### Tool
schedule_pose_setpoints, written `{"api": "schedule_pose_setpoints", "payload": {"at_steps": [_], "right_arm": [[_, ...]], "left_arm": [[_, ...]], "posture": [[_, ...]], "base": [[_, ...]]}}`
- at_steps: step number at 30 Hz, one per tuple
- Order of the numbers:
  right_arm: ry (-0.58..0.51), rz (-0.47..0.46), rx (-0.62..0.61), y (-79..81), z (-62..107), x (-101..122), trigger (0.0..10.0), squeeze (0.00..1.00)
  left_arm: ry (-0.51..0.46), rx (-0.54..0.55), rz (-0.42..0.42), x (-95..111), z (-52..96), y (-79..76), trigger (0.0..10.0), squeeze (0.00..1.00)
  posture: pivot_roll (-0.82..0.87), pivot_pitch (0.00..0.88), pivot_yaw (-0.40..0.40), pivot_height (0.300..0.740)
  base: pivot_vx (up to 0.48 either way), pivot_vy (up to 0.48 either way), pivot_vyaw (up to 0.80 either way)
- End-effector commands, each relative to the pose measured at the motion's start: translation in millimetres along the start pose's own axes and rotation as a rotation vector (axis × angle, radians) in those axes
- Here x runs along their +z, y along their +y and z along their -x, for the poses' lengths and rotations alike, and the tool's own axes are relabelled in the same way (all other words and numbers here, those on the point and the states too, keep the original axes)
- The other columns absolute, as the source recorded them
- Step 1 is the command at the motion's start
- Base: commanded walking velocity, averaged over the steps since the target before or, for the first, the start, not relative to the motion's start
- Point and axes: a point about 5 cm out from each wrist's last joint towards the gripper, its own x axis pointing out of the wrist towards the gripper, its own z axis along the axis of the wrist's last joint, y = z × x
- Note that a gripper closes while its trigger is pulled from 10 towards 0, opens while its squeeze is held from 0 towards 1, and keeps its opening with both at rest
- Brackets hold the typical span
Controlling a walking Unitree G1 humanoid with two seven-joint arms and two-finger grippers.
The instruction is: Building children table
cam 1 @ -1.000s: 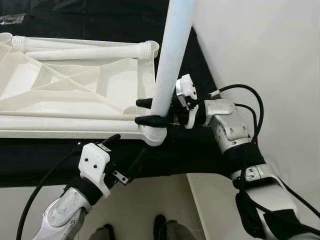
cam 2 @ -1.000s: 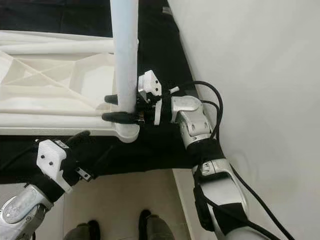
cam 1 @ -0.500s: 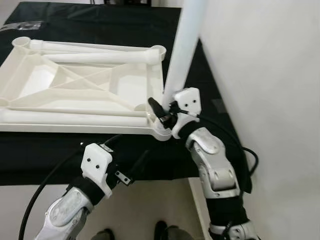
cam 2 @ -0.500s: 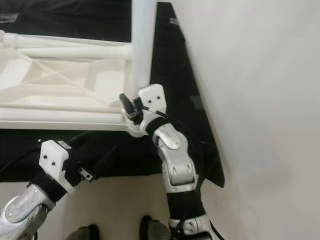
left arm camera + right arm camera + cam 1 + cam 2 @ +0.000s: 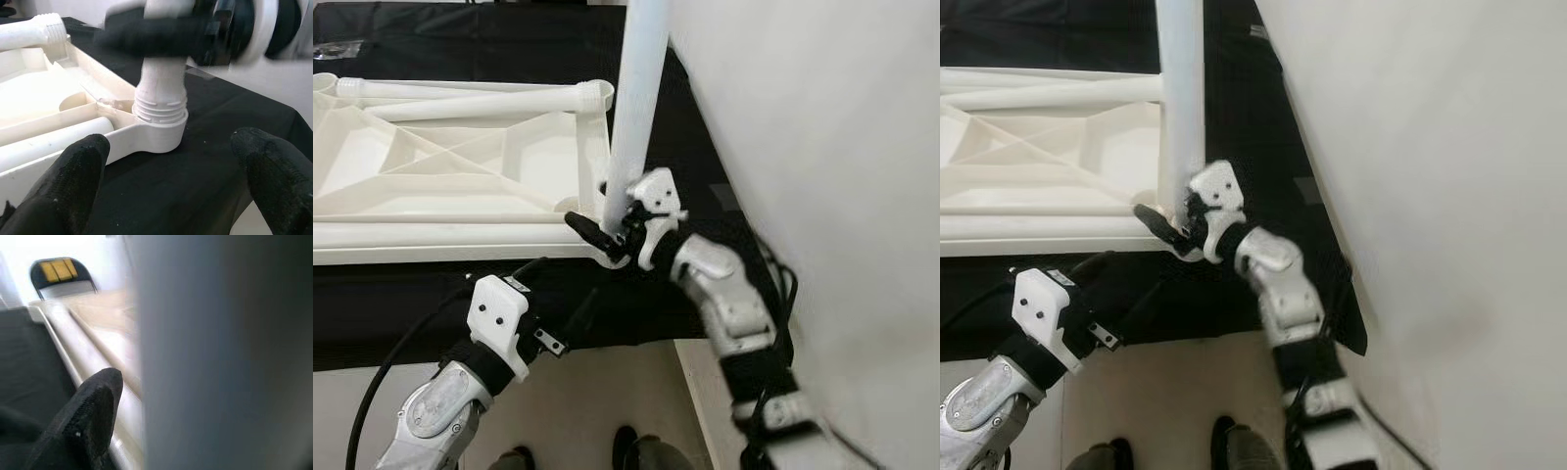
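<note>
Right tool [image 5: 607,223] open around upright leg [image 5: 636,98] just above tabletop [image 5: 460,166] corner socket | left tool [image 5: 171,181] wide, just below that corner

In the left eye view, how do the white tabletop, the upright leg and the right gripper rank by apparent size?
1. Tabletop, cut by the frame edge.
2. Upright leg, nearer the camera, so enlarged.
3. Right gripper, clearly smallest, open around the leg's base.

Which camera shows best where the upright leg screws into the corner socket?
The left wrist view: the leg's threaded end sits in the socket. In the eye views the right end effector partly covers it; the right wrist view is blurred.
</note>
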Motion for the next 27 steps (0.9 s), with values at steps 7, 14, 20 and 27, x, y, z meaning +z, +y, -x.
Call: {"api": "schedule_pose_setpoints", "payload": {"at_steps": [7,14,20,27], "right_arm": [[0.076,0.055,0.253,-10.6,8.7,-8,10.0,0.0],[0.074,0.031,0.334,-18.0,6.6,-5,10.0,0.0],[0.078,0.029,0.361,-23.7,6.7,-5,0.0,0.0],[0.083,0.001,0.361,-29.4,14.6,-9,0.0,0.0]], "left_arm": [[0.029,0.001,-0.006,-3,6.2,-1.7,10.0,0.0],[0.033,-0.007,0.003,-2,8.0,-4.5,10.0,0.0],[0.033,-0.016,0.012,-1,9.5,-5.9,10.0,0.0],[0.037,-0.022,0.019,-1,10.5,-6.4,10.0,0.0]], "posture": [[0.12,0.284,-0.131,0.74],[0.13,0.297,-0.13,0.74],[0.14,0.304,-0.133,0.74],[0.13,0.305,-0.128,0.74]], "base": [[0.0,0.0,0.0],[0.0,0.0,0.0],[0.0,0.0,0.0],[0.0,0.0,0.0]]}}
